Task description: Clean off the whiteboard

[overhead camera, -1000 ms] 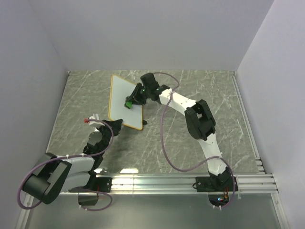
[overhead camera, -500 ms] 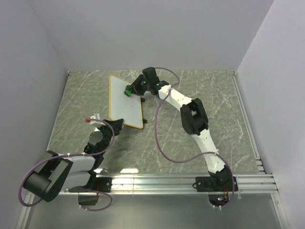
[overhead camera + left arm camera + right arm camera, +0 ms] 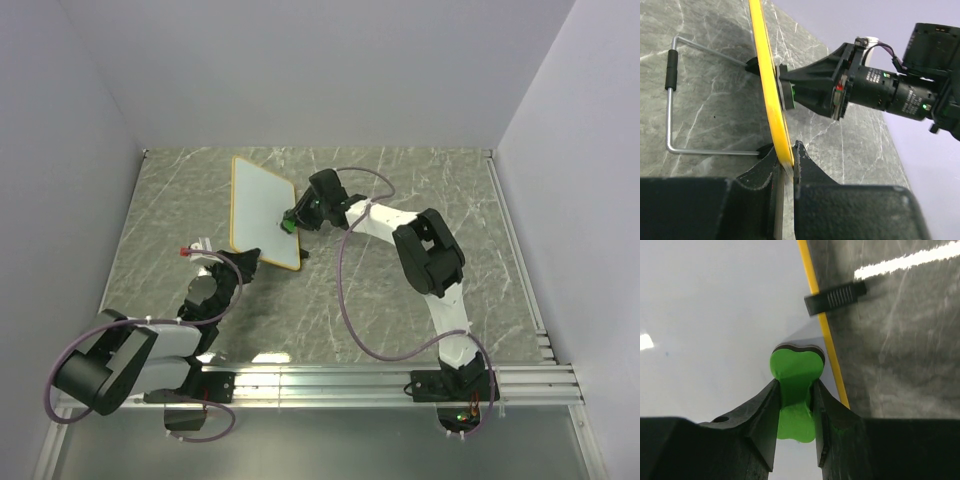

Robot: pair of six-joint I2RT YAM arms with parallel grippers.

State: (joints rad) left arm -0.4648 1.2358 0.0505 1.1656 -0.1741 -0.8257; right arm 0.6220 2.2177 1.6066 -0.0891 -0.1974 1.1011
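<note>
Whiteboard (image 3: 258,212) stands tilted on tabletop (image 3: 400,300). Left claw (image 3: 786,155) clamps its near rim. Right claw (image 3: 794,386) grips green eraser (image 3: 794,365), pressed against the white face beside the right rim.

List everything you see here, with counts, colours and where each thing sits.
whiteboard: one, white with a yellow-orange rim, propped up at the table's far left
eraser: one, green, against the board's face near its right rim
wire stand: one, silver with a black sleeve, behind the board
table: one, grey-green marble, under everything
left gripper: one, black, shut on the board's near rim
right gripper: one, black, shut on the eraser
</note>
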